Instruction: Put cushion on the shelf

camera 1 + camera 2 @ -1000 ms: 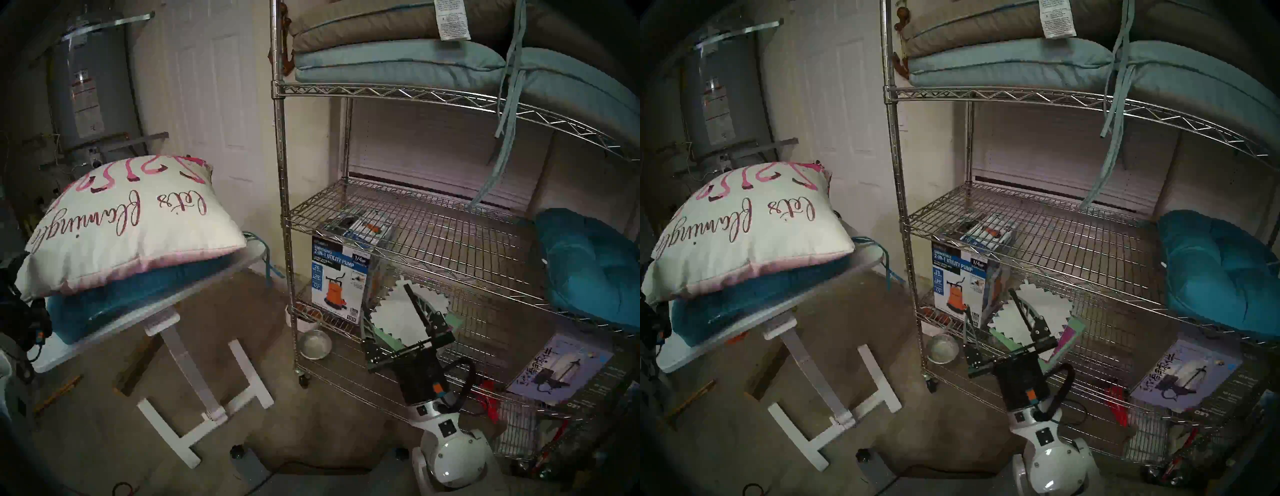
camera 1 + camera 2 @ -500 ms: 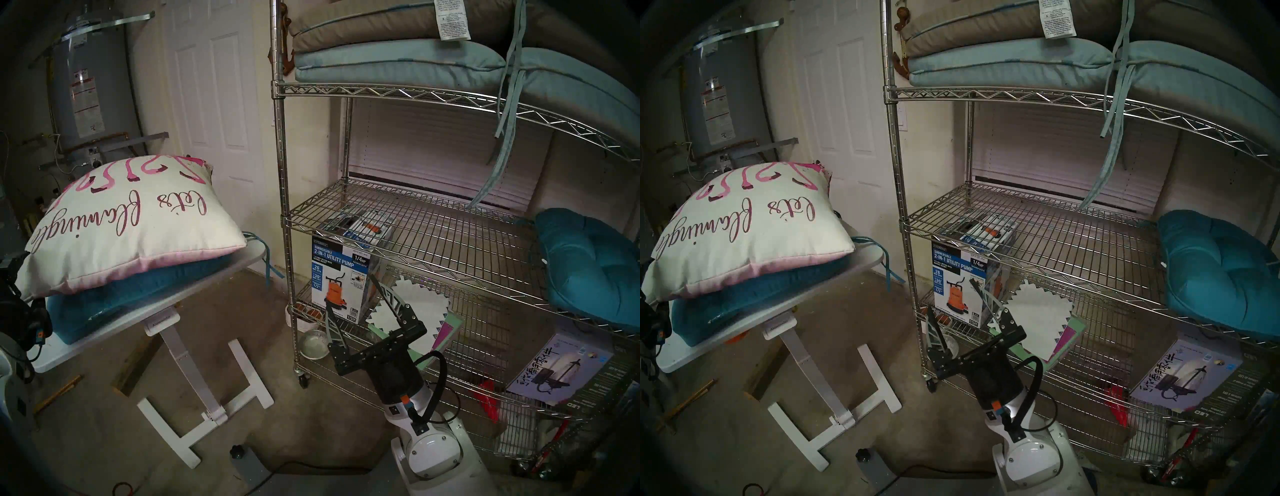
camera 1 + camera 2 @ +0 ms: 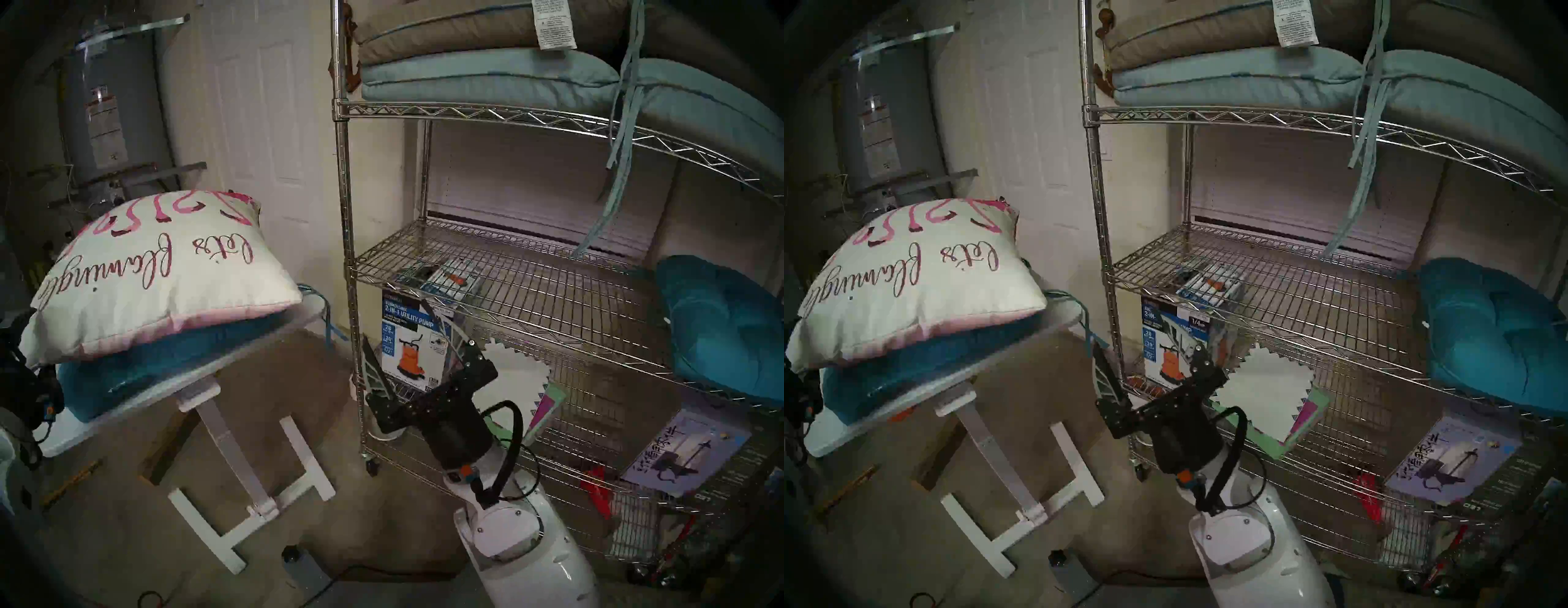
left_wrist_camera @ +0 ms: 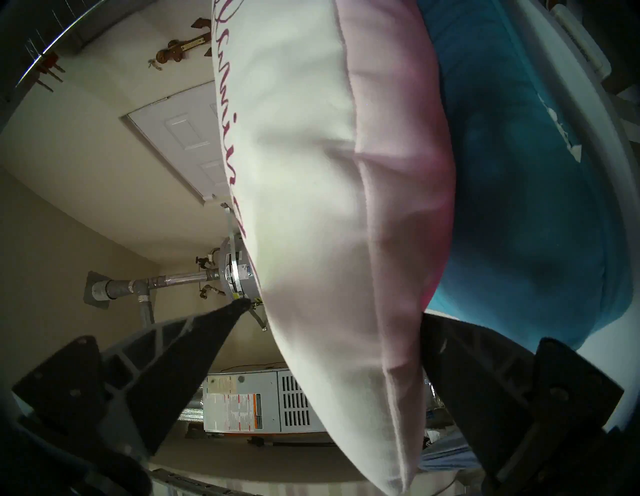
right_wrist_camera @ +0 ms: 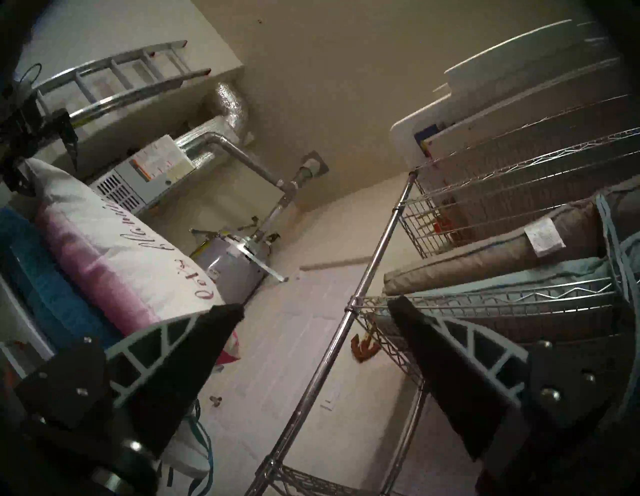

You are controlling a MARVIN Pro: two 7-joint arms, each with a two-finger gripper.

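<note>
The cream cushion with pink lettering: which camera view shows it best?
The head view shows the cream cushion with pink lettering whole, lettering readable. The left wrist view shows it edge-on, with part of its lettering; the right wrist view shows it obliquely.

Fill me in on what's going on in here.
The robot is setting up to move the flamingo cushion, which lies on a teal cushion on the white table. The left claw is open, its fingers straddling the cushion's corner, not closed on it. The right claw is open and empty, raised in front of the wire shelf. The shelf's middle tier has bare room; nothing has been lifted yet.
</note>
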